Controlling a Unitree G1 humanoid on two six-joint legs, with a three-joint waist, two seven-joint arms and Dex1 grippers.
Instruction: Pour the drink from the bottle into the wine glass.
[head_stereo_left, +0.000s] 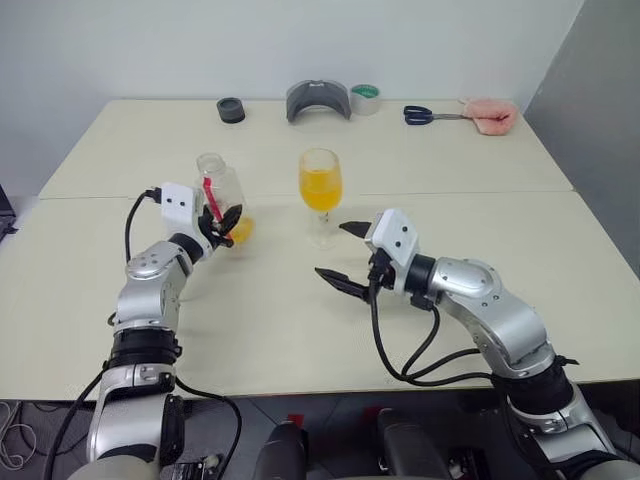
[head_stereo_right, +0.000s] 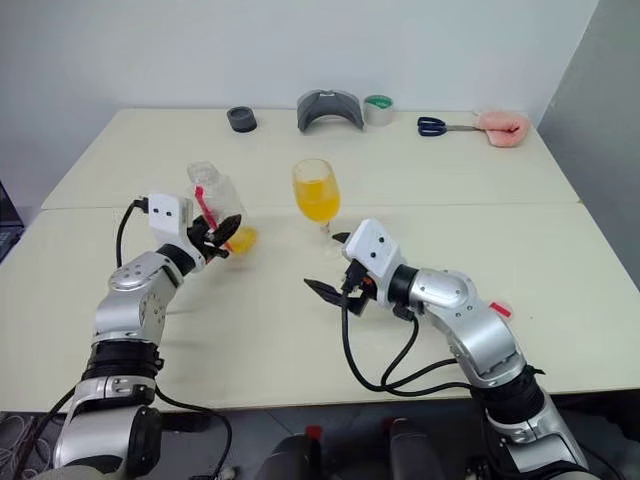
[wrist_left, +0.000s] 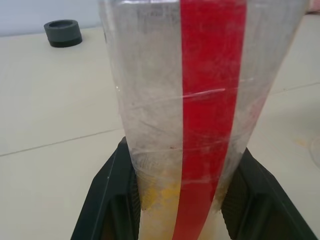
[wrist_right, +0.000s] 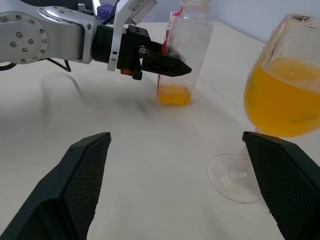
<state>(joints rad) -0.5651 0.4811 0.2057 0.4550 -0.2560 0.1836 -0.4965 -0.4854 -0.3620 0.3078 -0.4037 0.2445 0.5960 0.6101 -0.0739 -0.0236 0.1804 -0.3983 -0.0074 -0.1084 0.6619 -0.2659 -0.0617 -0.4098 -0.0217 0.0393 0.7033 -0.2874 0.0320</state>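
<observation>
My left gripper (head_stereo_left: 222, 225) is shut on the lower part of the bottle (head_stereo_left: 220, 192), a clear plastic one with a red stripe (wrist_left: 210, 100). The bottle is held at a tilt with its base off the tabletop. A small amount of orange drink (wrist_right: 174, 96) lies in its bottom. The wine glass (head_stereo_left: 320, 190) stands on the table to the bottle's right, its bowl about half full of orange drink (wrist_right: 280, 100). My right gripper (head_stereo_left: 335, 252) hovers open just in front of the glass's foot, with nothing between its black fingers (wrist_right: 85, 185).
Along the table's far edge lie a black ring (head_stereo_left: 230, 110), a grey curved object (head_stereo_left: 318, 100), a roll of tape (head_stereo_left: 365, 98), blue-handled scissors (head_stereo_left: 425, 115) and a pink cloth (head_stereo_left: 490, 115). A seam (head_stereo_left: 500, 192) crosses the cream table.
</observation>
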